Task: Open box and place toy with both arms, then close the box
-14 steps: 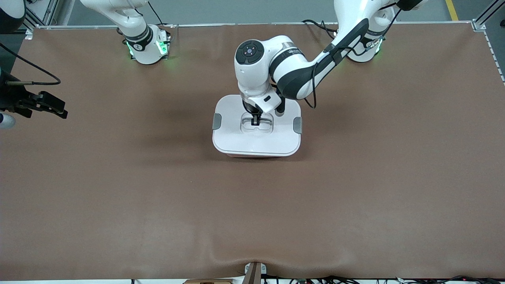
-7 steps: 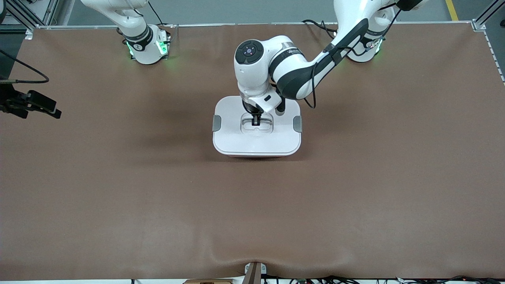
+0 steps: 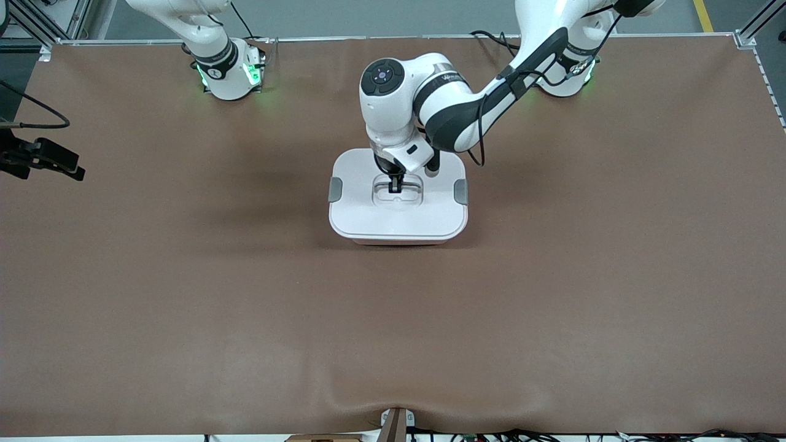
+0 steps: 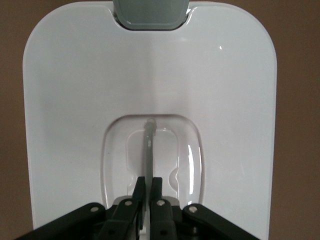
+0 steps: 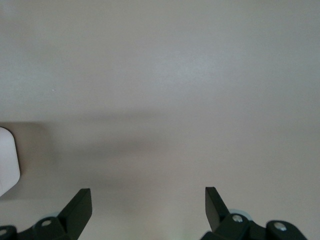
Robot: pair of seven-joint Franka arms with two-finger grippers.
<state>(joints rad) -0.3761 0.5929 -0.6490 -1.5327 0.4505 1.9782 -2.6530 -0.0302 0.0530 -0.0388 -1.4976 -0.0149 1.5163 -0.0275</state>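
So the pale-pink plastic box with the white lid sits mid-table, lid on. The left gripper is pinched tight on the thin handle in the lid's recess. The right gripper hangs wide apart off the right arm's end of the brown table, holding nothing

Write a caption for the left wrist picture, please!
Left gripper, fingers shut on the thin handle in the white box lid, grey clip at its end.

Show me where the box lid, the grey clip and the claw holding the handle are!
box lid [image 3: 368,218], front view, bare white top.
grey clip [image 4: 150,11], left wrist view, middle of the clip.
left claw [image 4: 147,187], left wrist view, between fingertips shut on the handle [image 4: 148,145].
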